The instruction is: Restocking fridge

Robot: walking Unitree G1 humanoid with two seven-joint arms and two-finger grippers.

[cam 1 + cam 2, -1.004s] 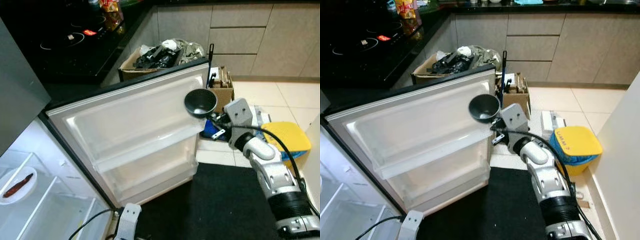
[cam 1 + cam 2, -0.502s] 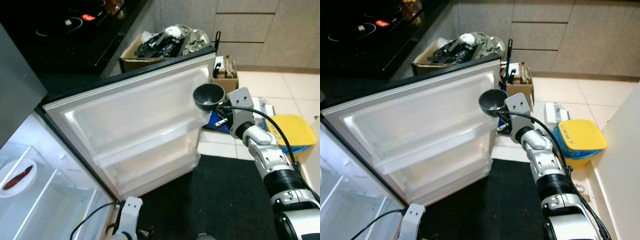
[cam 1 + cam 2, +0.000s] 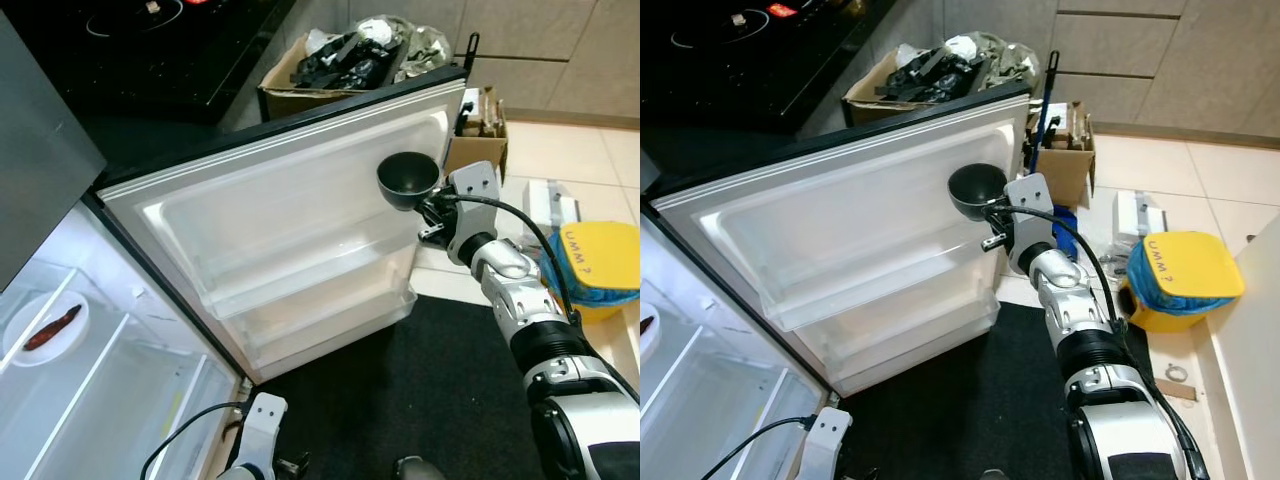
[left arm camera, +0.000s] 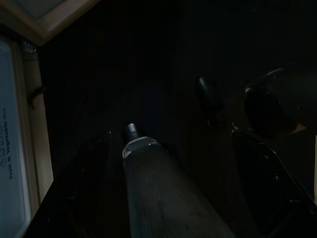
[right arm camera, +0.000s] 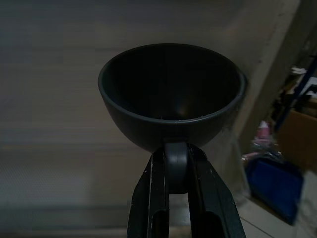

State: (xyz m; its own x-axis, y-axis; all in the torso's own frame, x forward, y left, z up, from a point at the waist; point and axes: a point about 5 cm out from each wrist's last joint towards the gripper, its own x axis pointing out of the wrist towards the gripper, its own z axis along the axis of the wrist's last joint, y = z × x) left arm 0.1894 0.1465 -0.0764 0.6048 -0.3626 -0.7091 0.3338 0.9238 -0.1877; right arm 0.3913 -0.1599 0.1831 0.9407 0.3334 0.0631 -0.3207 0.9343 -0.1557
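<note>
Centrally, a dark bowl is held upright in mid-air by the right gripper, whose fingers are closed on a stub at the bowl's base. The bowl is seen just in front of the inner face of the open fridge door, near the door's free edge and above its door shelves. The right arm is extended from the lower right toward the door. Inside the fridge, a white plate carrying a reddish piece of food is set on an upper shelf. The left gripper is hung low beside the fridge front over a black floor mat; its fingers are open. Behind the door, a black counter with a cooktop and a cardboard box of dark clutter are seen. A yellow-lidded bin is placed on the tiled floor.
</note>
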